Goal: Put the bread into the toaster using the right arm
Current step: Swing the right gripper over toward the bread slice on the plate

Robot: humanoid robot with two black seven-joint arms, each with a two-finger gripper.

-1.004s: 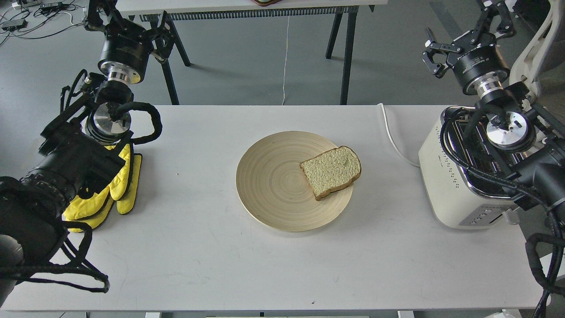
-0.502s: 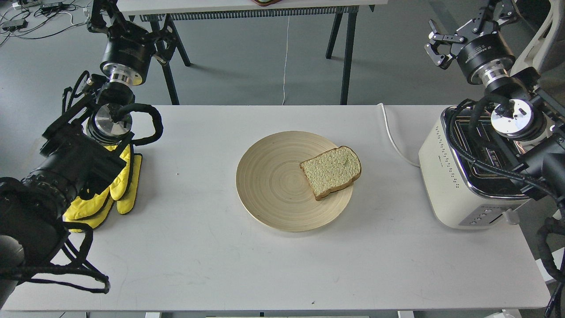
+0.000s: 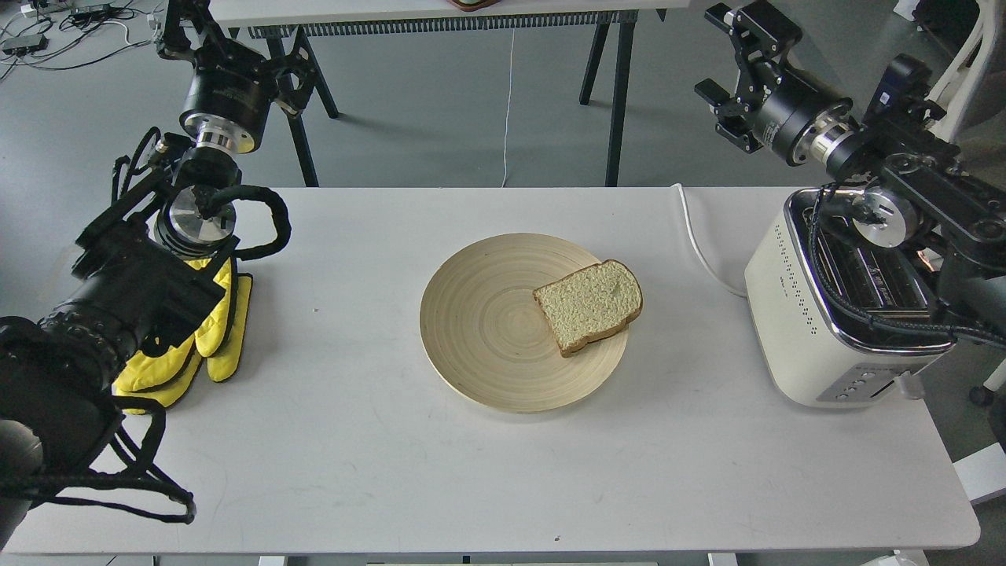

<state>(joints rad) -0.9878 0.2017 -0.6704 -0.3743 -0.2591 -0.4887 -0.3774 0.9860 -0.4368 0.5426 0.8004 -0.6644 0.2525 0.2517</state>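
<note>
The bread [image 3: 588,305] lies flat on the right side of a round wooden plate [image 3: 487,330] in the middle of the white table. The cream-white toaster [image 3: 802,330] stands at the table's right edge with its slots facing up. My right arm reaches over the toaster's top. Its gripper [image 3: 729,56] is open and empty, pointing left, up beyond the table's far edge, well away from the bread. My left gripper [image 3: 233,41] is open and empty at the far left, above the yellow gloves.
Yellow gloves [image 3: 212,330] lie at the table's left under my left arm. The toaster's white cord [image 3: 699,244] runs across the table behind the plate's right side. The dark legs [image 3: 617,94] of another table stand behind.
My right gripper has swung left and turned from pointing up behind the toaster to pointing left. The right arm has shifted off part of the toaster's top. The bread and left arm stay put.
</note>
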